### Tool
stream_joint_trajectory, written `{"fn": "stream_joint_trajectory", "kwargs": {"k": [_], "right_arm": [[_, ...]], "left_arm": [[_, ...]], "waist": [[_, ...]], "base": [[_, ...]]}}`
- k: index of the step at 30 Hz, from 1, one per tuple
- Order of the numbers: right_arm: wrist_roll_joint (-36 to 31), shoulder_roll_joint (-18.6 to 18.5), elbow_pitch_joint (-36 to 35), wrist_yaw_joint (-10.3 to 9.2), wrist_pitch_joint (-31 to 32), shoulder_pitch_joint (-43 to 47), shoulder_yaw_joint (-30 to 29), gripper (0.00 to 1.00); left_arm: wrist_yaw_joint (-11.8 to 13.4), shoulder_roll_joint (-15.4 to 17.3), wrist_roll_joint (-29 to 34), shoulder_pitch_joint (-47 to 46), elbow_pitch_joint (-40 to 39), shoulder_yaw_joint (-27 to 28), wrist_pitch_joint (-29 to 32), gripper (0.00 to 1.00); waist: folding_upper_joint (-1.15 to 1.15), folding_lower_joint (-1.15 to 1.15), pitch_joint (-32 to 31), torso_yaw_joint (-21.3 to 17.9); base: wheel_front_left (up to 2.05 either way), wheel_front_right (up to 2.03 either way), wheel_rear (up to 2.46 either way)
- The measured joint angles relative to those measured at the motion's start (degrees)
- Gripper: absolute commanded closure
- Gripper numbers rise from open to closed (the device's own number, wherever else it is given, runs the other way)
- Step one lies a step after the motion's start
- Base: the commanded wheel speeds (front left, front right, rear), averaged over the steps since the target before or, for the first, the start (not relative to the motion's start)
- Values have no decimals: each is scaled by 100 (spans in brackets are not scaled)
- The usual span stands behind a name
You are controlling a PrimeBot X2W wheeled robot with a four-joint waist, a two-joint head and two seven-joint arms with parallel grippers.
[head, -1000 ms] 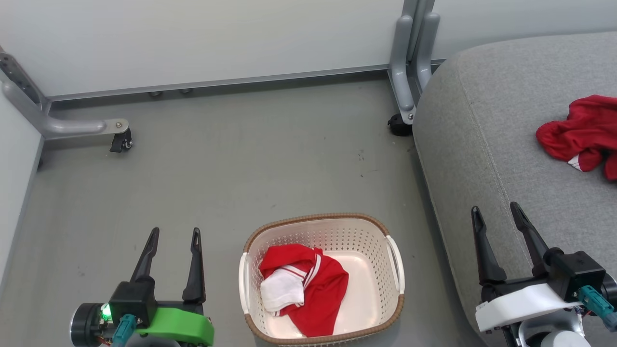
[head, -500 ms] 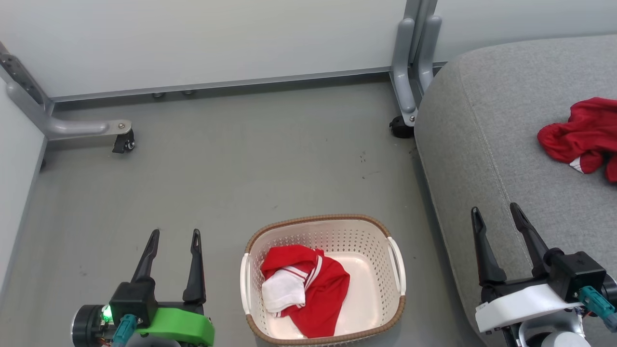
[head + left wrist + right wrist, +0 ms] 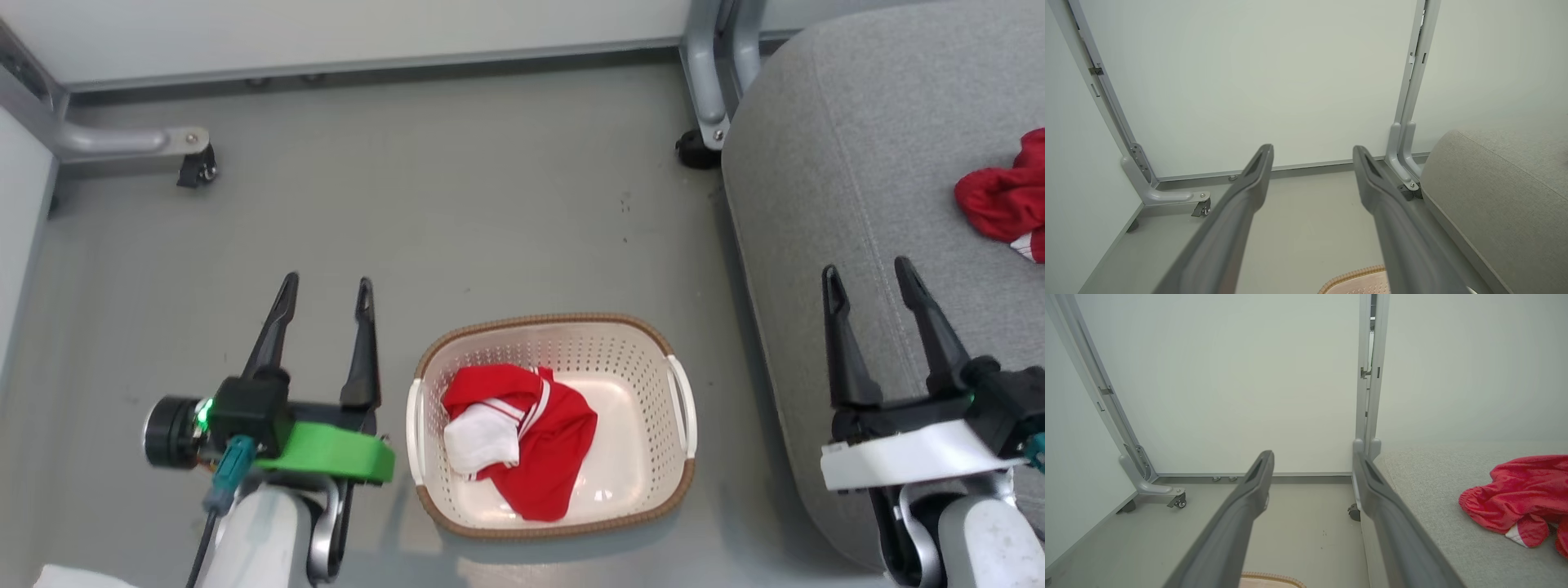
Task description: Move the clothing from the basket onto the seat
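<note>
- progress: judged about half done. one red garment lies crumpled on the grey seat, towards its right side.
- outstanding: the second red garment, white panel showing, lies bunched in the left half of the laundry basket; not yet moved.
- the basket stands on the floor, near the seat's edge, between the two claws.
- left claw: fingers apart, empty, above the floor just left of the basket.
- right claw: fingers apart, empty, over the seat's edge.
- surroundings: two grey frame legs on castors, well apart from the basket.
- obstruction: only the basket's rim to clear.
</note>
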Motion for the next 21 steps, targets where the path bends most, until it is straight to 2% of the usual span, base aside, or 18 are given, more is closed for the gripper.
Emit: {"fn": "stream_joint_trajectory", "kwargs": {"k": [4,10,21], "right_arm": [[46,-90,-129,0,-57,-398,31,0],[110,-134,-201,0,-226,-901,134,0],[301,-118,-30,1,-560,-1644,407,0]], "left_arm": [[51,-9,-5,-610,177,-511,-2,0],[22,-19,325,-1472,877,-1227,-2,0],[-178,-26,887,-2953,2849,-2065,-1,0]], "waist": [[0,0,460,7],[0,0,1227,-39],[0,1,2646,-321]], "base": [[0,0,0],[0,0,0],[0,0,0]]}}
